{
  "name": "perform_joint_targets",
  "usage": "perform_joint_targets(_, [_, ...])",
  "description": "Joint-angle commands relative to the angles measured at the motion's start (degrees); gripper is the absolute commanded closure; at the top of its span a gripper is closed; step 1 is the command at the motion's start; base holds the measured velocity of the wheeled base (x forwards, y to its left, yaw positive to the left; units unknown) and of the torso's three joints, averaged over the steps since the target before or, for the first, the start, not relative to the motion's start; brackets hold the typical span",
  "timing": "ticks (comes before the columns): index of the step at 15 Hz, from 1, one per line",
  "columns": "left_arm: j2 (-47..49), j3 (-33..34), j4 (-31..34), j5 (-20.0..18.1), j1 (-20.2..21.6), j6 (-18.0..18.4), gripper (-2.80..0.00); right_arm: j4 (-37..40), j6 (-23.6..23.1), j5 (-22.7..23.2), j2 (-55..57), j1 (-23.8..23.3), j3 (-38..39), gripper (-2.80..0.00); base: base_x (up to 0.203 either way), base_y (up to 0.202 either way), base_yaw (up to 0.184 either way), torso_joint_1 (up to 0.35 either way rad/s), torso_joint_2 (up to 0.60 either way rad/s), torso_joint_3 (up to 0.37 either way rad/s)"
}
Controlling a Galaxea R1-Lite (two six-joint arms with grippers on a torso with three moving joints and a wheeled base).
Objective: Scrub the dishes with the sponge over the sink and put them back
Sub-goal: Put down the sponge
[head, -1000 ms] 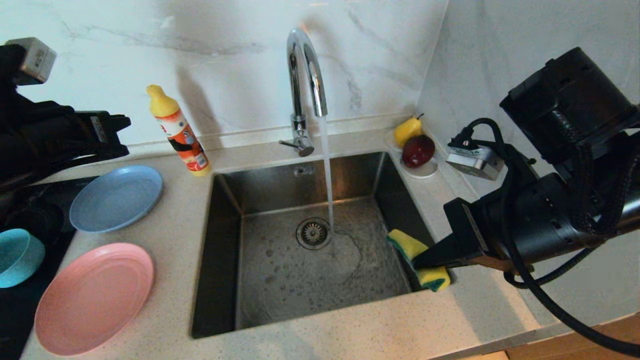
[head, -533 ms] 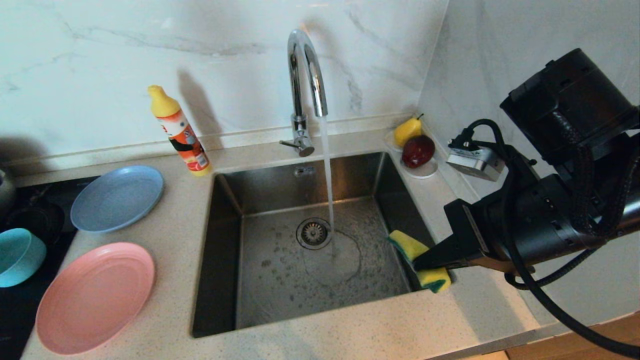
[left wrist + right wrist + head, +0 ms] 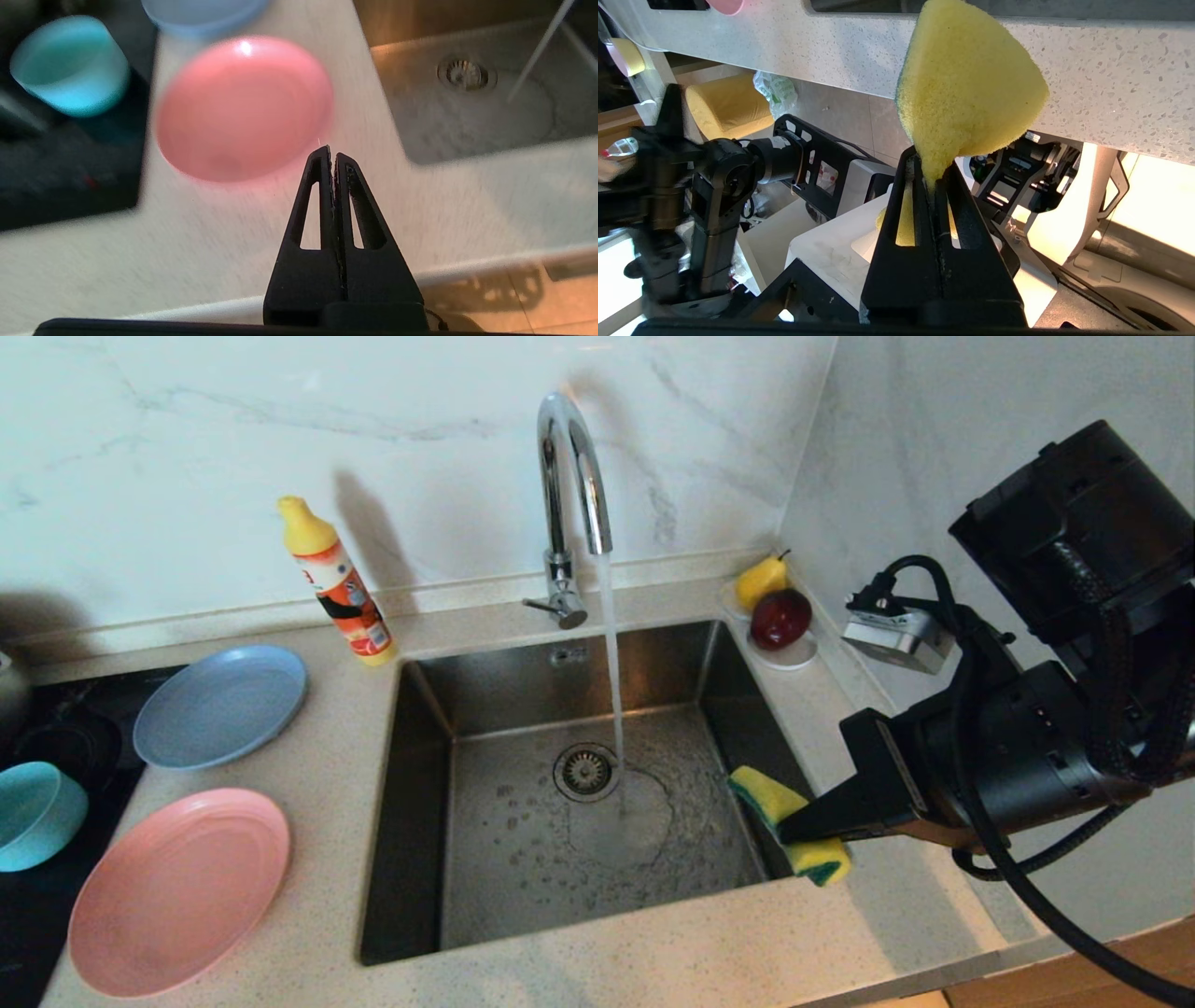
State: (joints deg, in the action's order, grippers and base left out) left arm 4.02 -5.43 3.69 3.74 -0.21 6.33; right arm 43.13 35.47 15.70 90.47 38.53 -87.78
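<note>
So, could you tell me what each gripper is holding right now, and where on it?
The right gripper pinches the soft yellow, green-backed sponge at one squeezed end. The left gripper is shut on nothing.

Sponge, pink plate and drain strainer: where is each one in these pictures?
sponge [image 3: 769, 801], head view, its yellow upper face.
pink plate [image 3: 177, 889], head view, middle of its dish.
drain strainer [image 3: 585, 770], head view, its metal centre.

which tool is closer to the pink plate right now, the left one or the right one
Left. The left tool, shut and empty, hovers over the counter beside the pink plate. The right tool is across the sink at its far rim, pinching the sponge.
</note>
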Motion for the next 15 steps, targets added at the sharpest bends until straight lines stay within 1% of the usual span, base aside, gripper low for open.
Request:
perform_joint_targets(1, [-4.1,3.4,-1.2,-0.7,0.1,1.0,0.00,0.2,0.0,0.0,-0.3,0.1,-0.3,0.00,0.000,0.000,0.000,0.000,0.00,0.000])
perform_joint_targets(2, [-4.1,4.1,-3.2,-2.8,0.0,1.3,0.00,0.2,0.0,-0.1,-0.2,0.2,-0.2,0.00,0.000,0.000,0.000,0.000,0.00,0.000])
perform_joint_targets(3, [-4.1,5.5,-4.6,-4.2,0.1,0.7,0.00,0.2,-0.1,-0.5,-0.3,0.2,-0.1,0.00,0.000,0.000,0.000,0.000,0.00,0.000])
perform_joint_targets(4, [-4.0,6.5,-4.7,-5.7,0.1,0.5,0.00,0.2,-0.1,-1.4,-0.4,0.2,-0.1,0.00,0.000,0.000,0.000,0.000,0.00,0.000])
perform_joint_targets(7, [-4.1,6.4,-4.9,-5.9,0.1,1.0,0.00,0.3,-0.2,-3.1,-0.8,0.5,0.1,0.00,0.000,0.000,0.000,0.000,0.00,0.000])
perform_joint_targets(9, [-4.1,6.4,-5.1,-5.4,0.1,-0.9,0.00,0.5,-1.1,-4.9,-1.5,0.5,0.2,0.00,0.000,0.000,0.000,0.000,0.00,0.000])
perform_joint_targets(11, [-4.1,6.5,-5.2,-5.3,0.1,-1.9,0.00,0.5,-1.7,-7.3,-2.0,0.6,0.2,0.00,0.000,0.000,0.000,0.000,0.00,0.000])
perform_joint_targets(13, [-4.1,6.4,-5.2,-5.3,0.1,-1.9,0.00,0.7,-2.3,-10.1,-2.9,1.0,0.0,0.00,0.000,0.000,0.000,0.000,0.00,0.000])
perform_joint_targets(14, [-4.1,6.4,-5.2,-5.3,0.1,-2.0,0.00,0.9,-3.5,-12.7,-3.2,1.5,0.4,0.00,0.000,0.000,0.000,0.000,0.00,0.000])
perform_joint_targets(15, [-4.1,6.4,-5.2,-5.3,0.1,-2.0,0.00,0.9,-4.6,-16.6,-3.3,2.1,1.2,0.00,0.000,0.000,0.000,0.000,0.00,0.000])
